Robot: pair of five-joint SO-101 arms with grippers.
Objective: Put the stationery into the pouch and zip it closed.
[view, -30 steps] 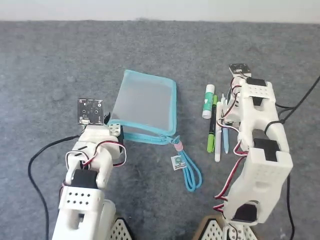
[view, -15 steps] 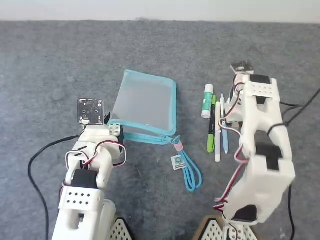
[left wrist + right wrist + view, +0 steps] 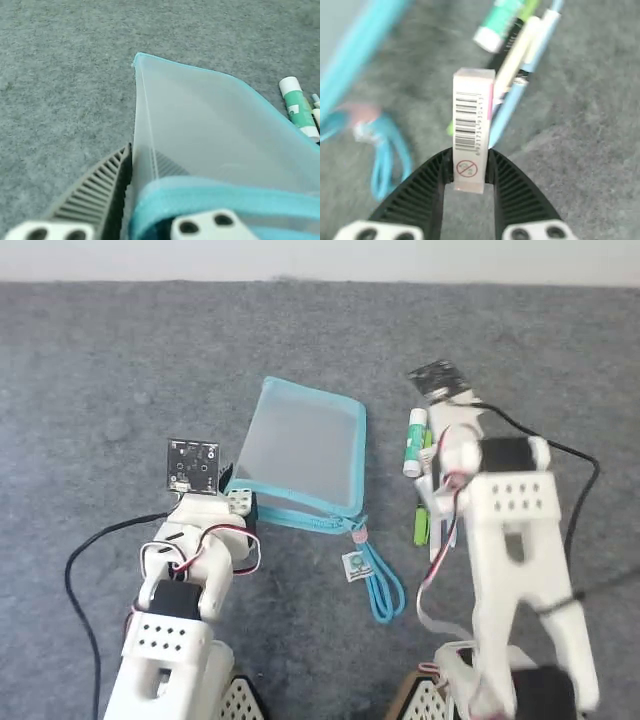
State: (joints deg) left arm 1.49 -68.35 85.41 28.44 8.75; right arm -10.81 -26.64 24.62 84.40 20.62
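The translucent pouch (image 3: 300, 452) with a turquoise zip border is at the middle of the grey mat, its near left corner held up off it. My left gripper (image 3: 243, 503) is shut on its near left corner; in the left wrist view the pouch (image 3: 215, 145) runs between the fingers (image 3: 95, 200). My right gripper (image 3: 468, 162) is shut on a white eraser (image 3: 470, 125) with a barcode label, held upright above the pens (image 3: 520, 65) and the glue stick (image 3: 502, 25). In the high view the right arm (image 3: 505, 505) hangs over the pens, with the glue stick (image 3: 415, 442) and a green pen (image 3: 422, 515) showing beside it.
A blue wrist strap (image 3: 382, 588) with a small tag (image 3: 355, 563) trails from the pouch's zip pull (image 3: 355, 533) toward the near edge. Bare grey mat (image 3: 120, 370) lies far left and far right. Cables run beside both arm bases.
The right arm has risen and swung left toward the pouch with the eraser. The left arm has shifted the pouch slightly to the right.
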